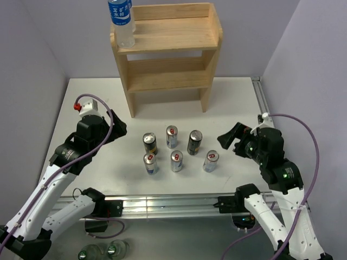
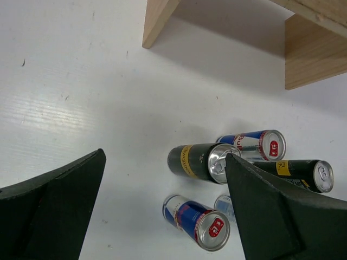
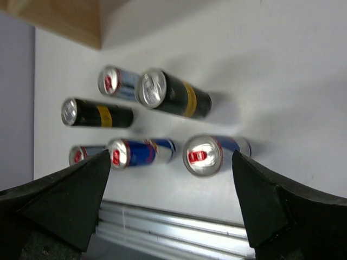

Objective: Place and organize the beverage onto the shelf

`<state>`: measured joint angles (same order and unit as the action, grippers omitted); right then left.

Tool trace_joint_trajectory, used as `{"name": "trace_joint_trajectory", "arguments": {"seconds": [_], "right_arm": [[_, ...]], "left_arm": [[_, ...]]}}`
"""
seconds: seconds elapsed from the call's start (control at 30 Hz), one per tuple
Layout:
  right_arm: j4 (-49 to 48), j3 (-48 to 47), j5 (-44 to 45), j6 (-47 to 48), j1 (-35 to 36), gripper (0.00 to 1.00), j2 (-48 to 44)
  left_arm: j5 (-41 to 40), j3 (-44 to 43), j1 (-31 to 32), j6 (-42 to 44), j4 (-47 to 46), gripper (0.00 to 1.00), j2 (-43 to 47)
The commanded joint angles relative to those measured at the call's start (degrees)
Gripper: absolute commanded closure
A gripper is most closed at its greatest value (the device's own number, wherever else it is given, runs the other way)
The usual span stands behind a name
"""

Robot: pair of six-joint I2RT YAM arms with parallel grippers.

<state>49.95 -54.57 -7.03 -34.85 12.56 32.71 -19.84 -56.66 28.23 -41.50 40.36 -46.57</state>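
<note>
The light wooden shelf [image 1: 168,54] stands at the back of the table, with a clear water bottle [image 1: 121,21] with a blue label on the left of its top tier. Several beverage cans stand upright in two rows on the white table, among them a black one [image 1: 150,143] and a blue-silver one [image 1: 211,161]. My left gripper [image 1: 116,130] hangs open to the left of the cans; its wrist view shows the black can [image 2: 198,161] beyond the open gripper [image 2: 165,157]. My right gripper [image 1: 230,142] is open to the right of them, with a silver can top [image 3: 205,155] beyond the gripper [image 3: 171,157].
An aluminium rail [image 1: 173,205] runs along the table's near edge, and another [image 1: 260,97] along the right side. Purple walls close in the back and both sides. Some bottles [image 1: 103,252] lie below the table at the front left.
</note>
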Motion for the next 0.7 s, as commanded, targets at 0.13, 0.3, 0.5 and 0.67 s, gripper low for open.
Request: {"name": "trace_joint_trajectory", "arguments": {"seconds": [0.13,0.3,0.5,0.67], "right_arm": [[7.6,10.5,-8.5,-1.2,1.8,0.0,-8.4],[12.5,13.0,-3.0,-6.0,3.7,0.0,-7.7],[12.5,13.2,11.3,-9.0,10.9,0.0,-0.6],[11.0,2.0,20.4,-9.6,16.5,0.0,10.1]], "left_arm": [[1.8,-0.3,0.3,3.0,0.9,0.01,1.8],[2.0,-1.0,0.3,3.8,0.8,0.01,3.5],[1.4,1.2,0.3,2.7,0.3,0.01,7.2],[0.6,1.7,0.3,1.5,-0.4,0.01,7.5]]}}
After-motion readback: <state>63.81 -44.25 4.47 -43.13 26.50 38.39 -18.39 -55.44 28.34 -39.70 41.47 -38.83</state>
